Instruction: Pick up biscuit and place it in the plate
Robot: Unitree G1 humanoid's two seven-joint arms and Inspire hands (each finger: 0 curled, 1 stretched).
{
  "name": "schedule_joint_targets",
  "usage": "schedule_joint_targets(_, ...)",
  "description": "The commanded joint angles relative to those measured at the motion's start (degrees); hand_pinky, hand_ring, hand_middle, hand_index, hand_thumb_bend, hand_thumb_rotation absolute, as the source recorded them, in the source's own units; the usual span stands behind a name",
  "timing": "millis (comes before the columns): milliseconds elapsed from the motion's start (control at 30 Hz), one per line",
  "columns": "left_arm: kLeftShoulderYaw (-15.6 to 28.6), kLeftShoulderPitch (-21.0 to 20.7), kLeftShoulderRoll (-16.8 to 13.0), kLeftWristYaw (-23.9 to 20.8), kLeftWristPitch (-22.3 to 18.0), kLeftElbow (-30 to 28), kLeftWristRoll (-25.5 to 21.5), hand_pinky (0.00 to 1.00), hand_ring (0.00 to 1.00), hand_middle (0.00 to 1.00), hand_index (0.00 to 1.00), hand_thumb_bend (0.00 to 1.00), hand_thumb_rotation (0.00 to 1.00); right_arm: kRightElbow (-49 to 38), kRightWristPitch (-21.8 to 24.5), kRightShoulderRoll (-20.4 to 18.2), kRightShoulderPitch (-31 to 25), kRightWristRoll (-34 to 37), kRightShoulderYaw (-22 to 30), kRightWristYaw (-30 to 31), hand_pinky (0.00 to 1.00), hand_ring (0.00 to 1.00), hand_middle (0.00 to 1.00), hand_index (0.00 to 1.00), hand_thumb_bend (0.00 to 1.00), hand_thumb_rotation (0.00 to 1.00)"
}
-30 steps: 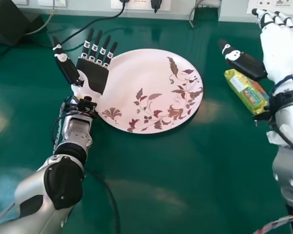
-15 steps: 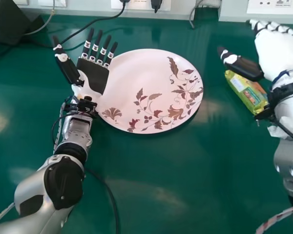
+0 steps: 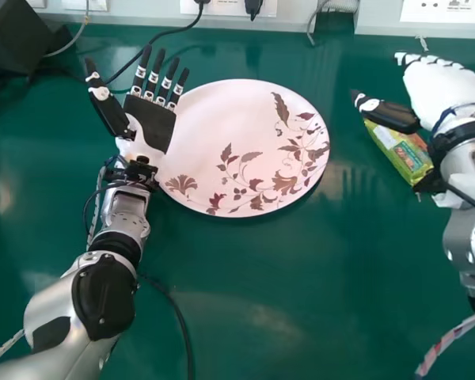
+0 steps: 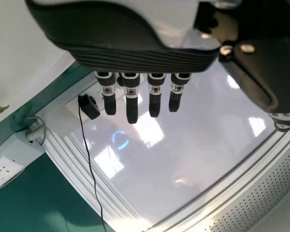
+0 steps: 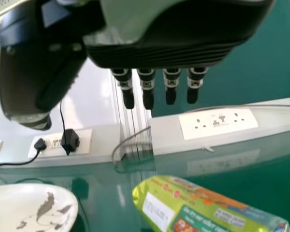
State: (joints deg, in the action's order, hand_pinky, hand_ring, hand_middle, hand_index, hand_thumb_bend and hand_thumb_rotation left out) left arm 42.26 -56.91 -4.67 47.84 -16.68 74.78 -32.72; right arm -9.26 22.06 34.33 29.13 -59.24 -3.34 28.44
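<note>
Glossy dark-green bench (image 3: 301,301) fills the background, with pale wall trunking (image 3: 150,17) carrying sockets along its far edge. Silver-and-black jointed arms reach over it: the left arm (image 3: 103,293) from the near left, the right arm (image 3: 465,237) from the right. Between them, closer to the bench's far edge than its near side, lies a round white plate (image 3: 237,134) with brown and maroon leaf sprays. The black-and-white left hand (image 3: 150,123) is palm up at the plate's left rim, fingers straight and spread. The white-backed right hand (image 3: 443,87) is palm down, fingers straight, thumb out, pinching nothing. A black box (image 3: 16,36) occupies the far left. The yellow-green biscuit packet (image 3: 402,154) lies slantwise on the bench, right of the plate, partly beneath the right hand's thumb.
</note>
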Motion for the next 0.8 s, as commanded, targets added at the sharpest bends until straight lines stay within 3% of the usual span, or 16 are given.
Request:
schedule_joint_targets(0, 0.0, 1.5, 0.6, 0.0, 0.5, 0.6, -0.4, 0.93, 0.92, 0.98, 0.98, 1.00, 0.54, 1.2, -0.2, 1.0, 1.0, 1.2, -0.4, 0.3, 1.00, 1.00, 1.00, 1.00, 0.81, 0.99)
schedule_joint_targets(767, 0.0, 1.7, 0.4, 0.6, 0.5, 0.7, -0.3, 0.97, 0.93, 0.99, 1.00, 1.00, 0.51, 8.3, 1.9, 3.8, 3.3, 5.2, -3.4, 2.9, 1.00, 1.00, 1.00, 1.00, 0.79, 1.00)
